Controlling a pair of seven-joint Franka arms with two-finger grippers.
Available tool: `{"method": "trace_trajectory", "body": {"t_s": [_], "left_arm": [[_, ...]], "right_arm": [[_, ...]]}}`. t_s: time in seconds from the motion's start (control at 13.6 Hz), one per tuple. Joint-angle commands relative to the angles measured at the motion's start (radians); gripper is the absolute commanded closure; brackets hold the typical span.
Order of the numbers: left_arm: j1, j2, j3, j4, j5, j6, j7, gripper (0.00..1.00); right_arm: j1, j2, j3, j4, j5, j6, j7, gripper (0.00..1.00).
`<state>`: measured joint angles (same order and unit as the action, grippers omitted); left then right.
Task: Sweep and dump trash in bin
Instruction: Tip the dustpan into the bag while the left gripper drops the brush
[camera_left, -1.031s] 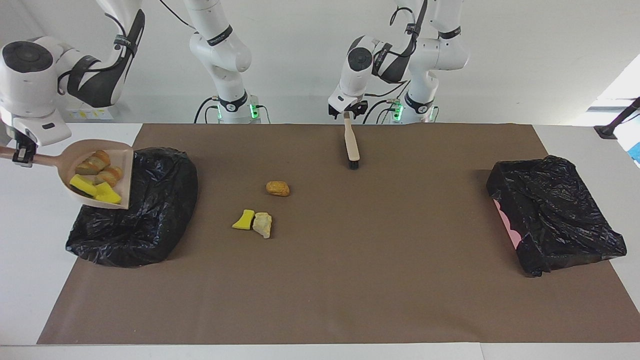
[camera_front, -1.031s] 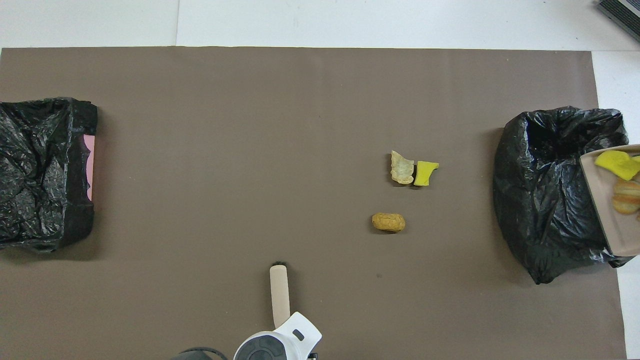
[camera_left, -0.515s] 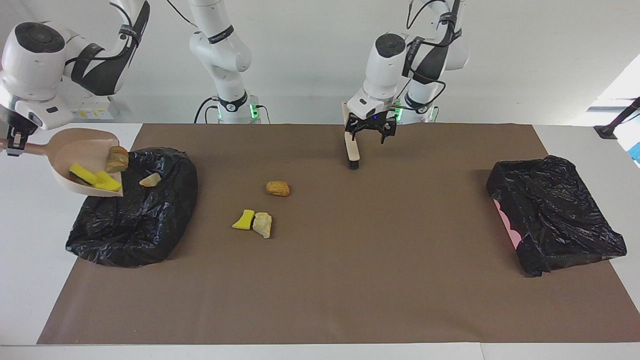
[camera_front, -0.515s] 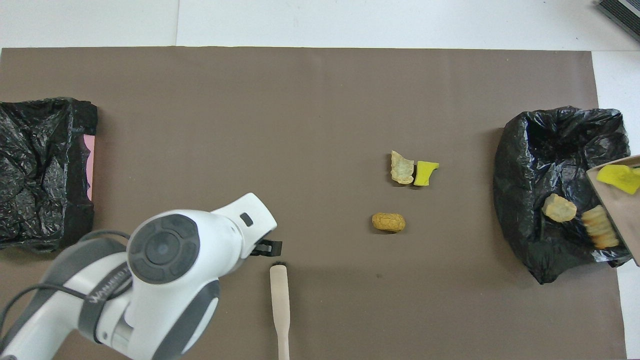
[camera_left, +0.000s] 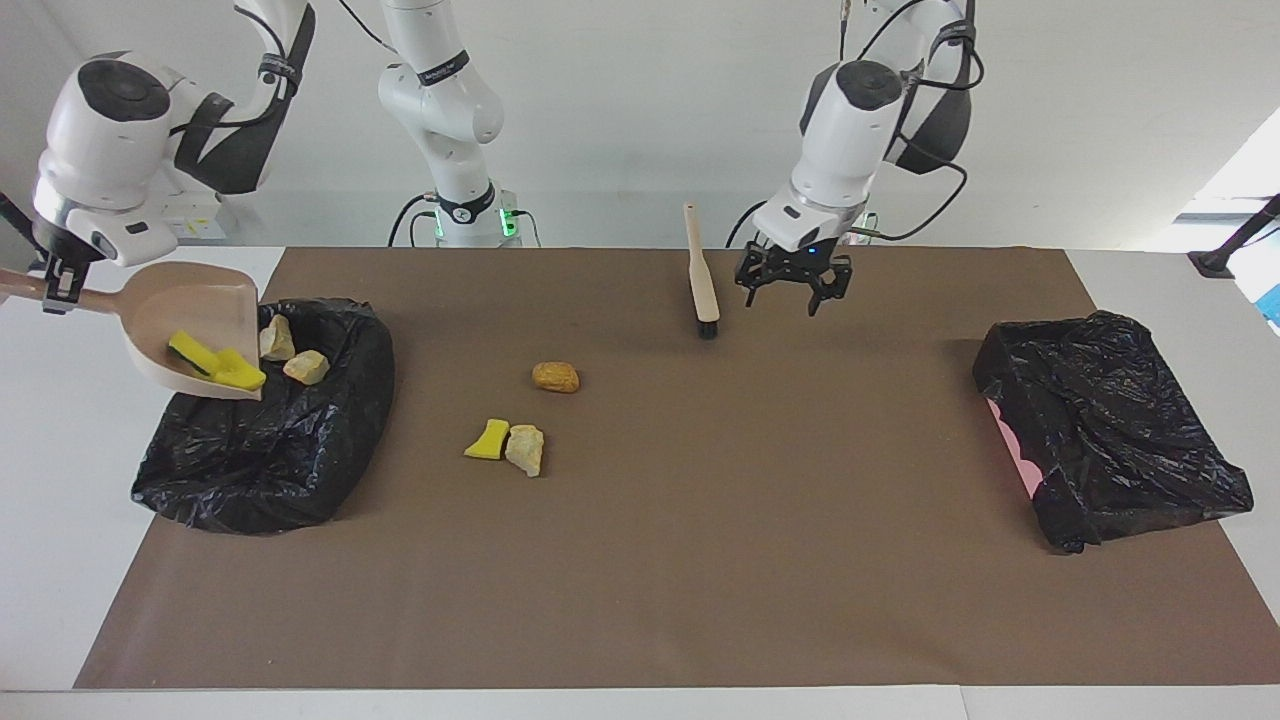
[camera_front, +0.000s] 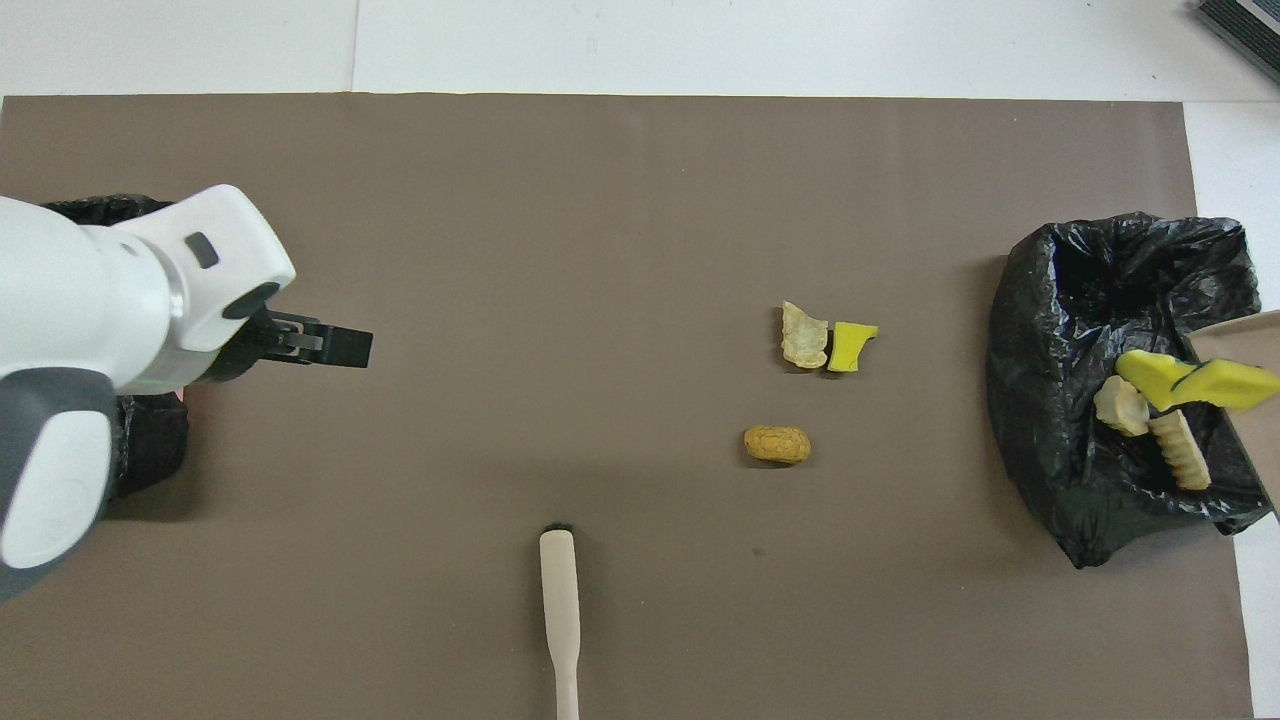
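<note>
My right gripper (camera_left: 55, 290) is shut on the handle of the beige dustpan (camera_left: 195, 325), which is tipped over the black-bagged bin (camera_left: 265, 450). Two yellow sponge bits (camera_left: 215, 365) sit at the pan's lip. Two pale chunks (camera_left: 290, 352) lie in the bin, where a pale chunk (camera_front: 1118, 405) and a striped piece (camera_front: 1180, 452) show. On the mat lie a brown lump (camera_left: 555, 377), a yellow bit (camera_left: 487, 440) and a pale chunk (camera_left: 525, 449). My left gripper (camera_left: 790, 290) hangs open and empty over the mat beside the brush (camera_left: 703, 275), which stands alone on its bristles.
A second black-bagged bin (camera_left: 1100, 420) with a pink wall sits at the left arm's end of the mat. The left arm covers most of it in the overhead view. The brown mat (camera_left: 700, 560) covers most of the white table.
The right arm tipped the dustpan further, so the chunks and striped piece slid into the bin. The left gripper left the brush and swung toward the left arm's end.
</note>
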<state>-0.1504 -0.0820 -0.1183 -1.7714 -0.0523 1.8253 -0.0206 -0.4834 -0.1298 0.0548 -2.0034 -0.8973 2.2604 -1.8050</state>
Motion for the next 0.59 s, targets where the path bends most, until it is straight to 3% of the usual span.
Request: {"method": "trace_trajectory", "body": {"t_s": [0.0,0.37,0.52], "left_arm": [[-0.015,0.027,0.067,0.148,0.025,-0.142,0.101,0.00],[-0.001,0.033,0.124,0.274,0.026,-0.287,0.129,0.00],[0.000,0.056,0.141,0.317,0.026,-0.320,0.129,0.00]], "right_arm": [[-0.015,-0.047,0.004,-0.035,-0.031,0.028,-0.008,1.00],[-0.006,-0.037,0.016,-0.026,-0.012,0.015,0.013,1.00],[0.041,-0.034,0.016,-0.018,0.061,0.002,0.036,1.00]]}}
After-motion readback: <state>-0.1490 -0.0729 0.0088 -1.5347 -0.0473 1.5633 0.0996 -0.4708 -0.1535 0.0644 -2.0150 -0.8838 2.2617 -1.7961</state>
